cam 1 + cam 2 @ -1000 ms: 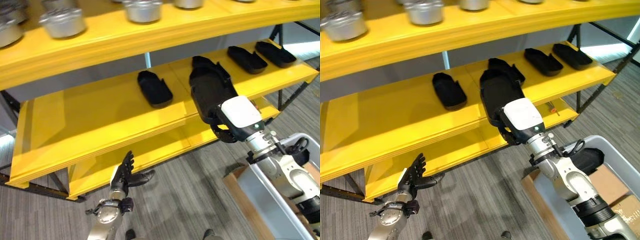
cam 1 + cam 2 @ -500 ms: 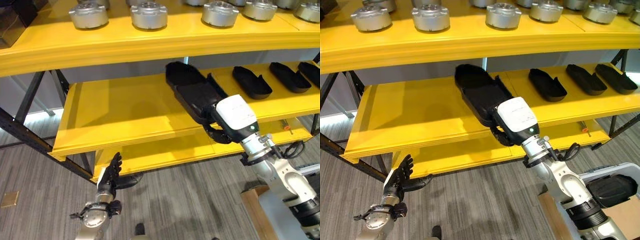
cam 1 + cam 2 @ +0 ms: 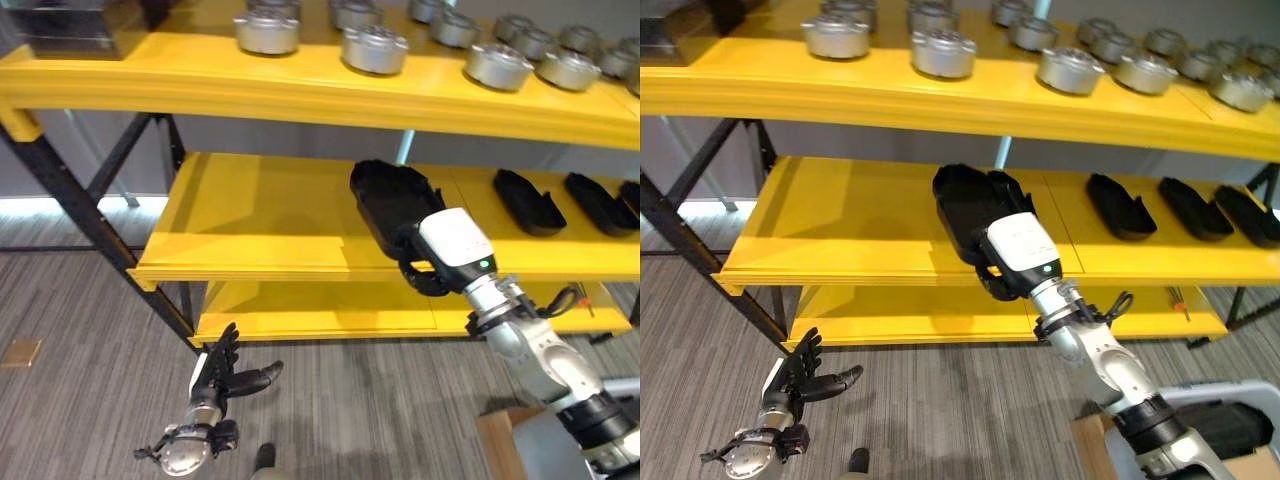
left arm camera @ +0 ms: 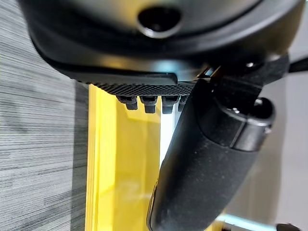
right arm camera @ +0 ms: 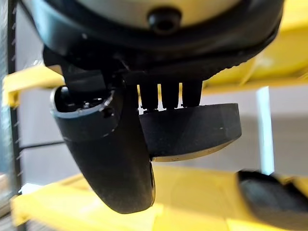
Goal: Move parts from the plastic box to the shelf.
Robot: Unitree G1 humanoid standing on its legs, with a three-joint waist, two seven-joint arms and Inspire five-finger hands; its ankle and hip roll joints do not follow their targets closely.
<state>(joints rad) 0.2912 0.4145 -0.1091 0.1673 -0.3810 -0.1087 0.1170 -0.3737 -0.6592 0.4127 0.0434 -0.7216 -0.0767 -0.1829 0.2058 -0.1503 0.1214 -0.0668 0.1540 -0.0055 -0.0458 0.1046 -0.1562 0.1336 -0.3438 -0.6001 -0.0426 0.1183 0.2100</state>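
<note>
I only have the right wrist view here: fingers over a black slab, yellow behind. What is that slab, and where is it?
Observer: A black tray-like part, held by the right hand over the middle shelf.
Operator: Any other parts there?
Observer: Yes, three similar black parts lie on that shelf, toward the robot's right.
Operator: Left hand busy?
Observer: No, the left hand hangs low over the floor, fingers spread, holding nothing.
</note>
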